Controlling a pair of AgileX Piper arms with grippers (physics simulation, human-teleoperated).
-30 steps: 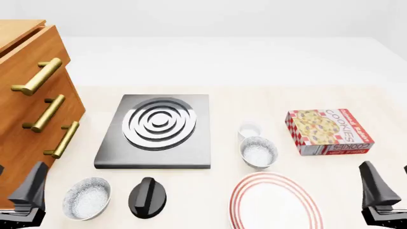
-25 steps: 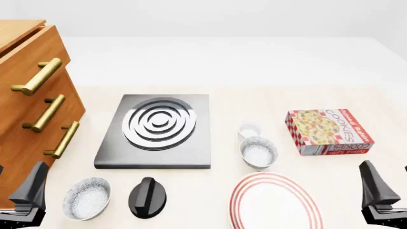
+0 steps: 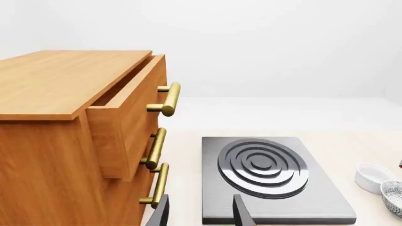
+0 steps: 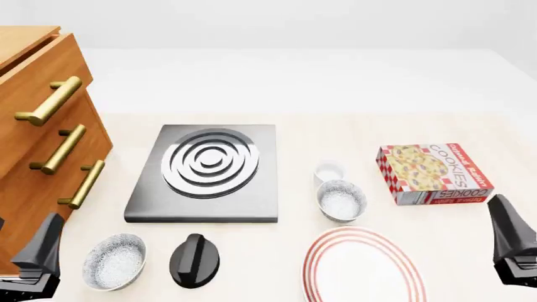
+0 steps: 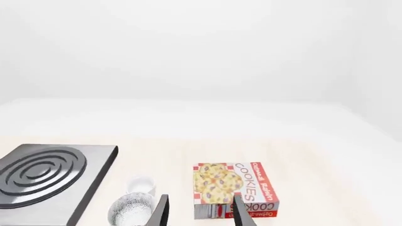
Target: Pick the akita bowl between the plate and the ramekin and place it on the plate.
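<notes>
The akita bowl [image 4: 341, 200], speckled, sits on the table between the ramekin [image 4: 329, 171] just behind it and the red-ringed plate [image 4: 363, 264] in front of it. The right wrist view shows the same bowl [image 5: 131, 210] and ramekin [image 5: 139, 186] beside one finger of the right gripper [image 5: 199, 214], which is open and empty. In the front view my right gripper [image 4: 512, 238] hangs at the right edge, well right of the plate. My left gripper [image 4: 39, 253] is at the lower left, also open [image 3: 199, 216] and empty. The left wrist view catches the ramekin [image 3: 373, 177] and bowl [image 3: 394, 197] at its edge.
A look-alike speckled bowl [image 4: 115, 260] and a black knob [image 4: 195, 260] lie near the front left. A stove plate [image 4: 205, 173] occupies the middle. The wooden drawer cabinet [image 4: 42, 145] stands at the left with its top drawer slightly out. A cookie box [image 4: 434, 173] lies right of the ramekin.
</notes>
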